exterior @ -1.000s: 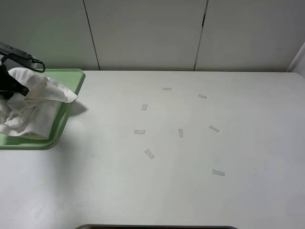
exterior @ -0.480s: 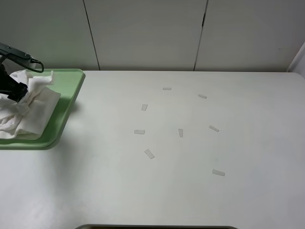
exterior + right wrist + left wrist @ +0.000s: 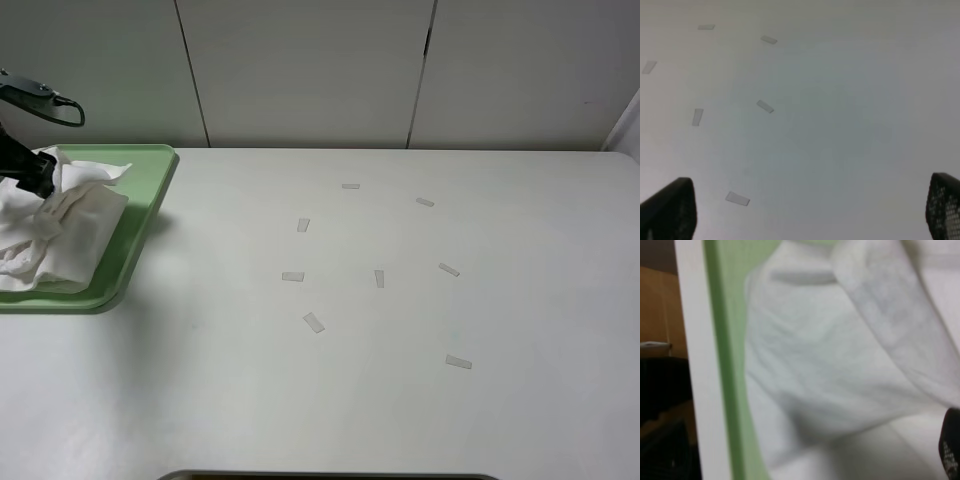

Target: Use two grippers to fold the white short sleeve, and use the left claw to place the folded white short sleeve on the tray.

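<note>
The white short sleeve [image 3: 60, 225] lies crumpled in a loose bundle on the pale green tray [image 3: 145, 205] at the table's far left. My left gripper [image 3: 36, 176] sits at the bundle's upper back edge, touching or just above the cloth. The left wrist view shows the shirt [image 3: 830, 370] filling the frame, the tray rim [image 3: 727, 370], and one black fingertip [image 3: 951, 450] far out at the frame's edge, so the jaws look open. My right gripper [image 3: 806, 212] is open and empty above bare table; it is out of the exterior view.
Several small pale tape strips [image 3: 314, 322] are scattered over the middle of the white table [image 3: 400, 400], and also show in the right wrist view [image 3: 765, 106]. The tray sits at the table's left edge. White wall panels stand behind.
The shirt, which hung from my left gripper with a corner over the tray's right rim, has dropped onto the tray. The left gripper has lifted slightly towards the back.
</note>
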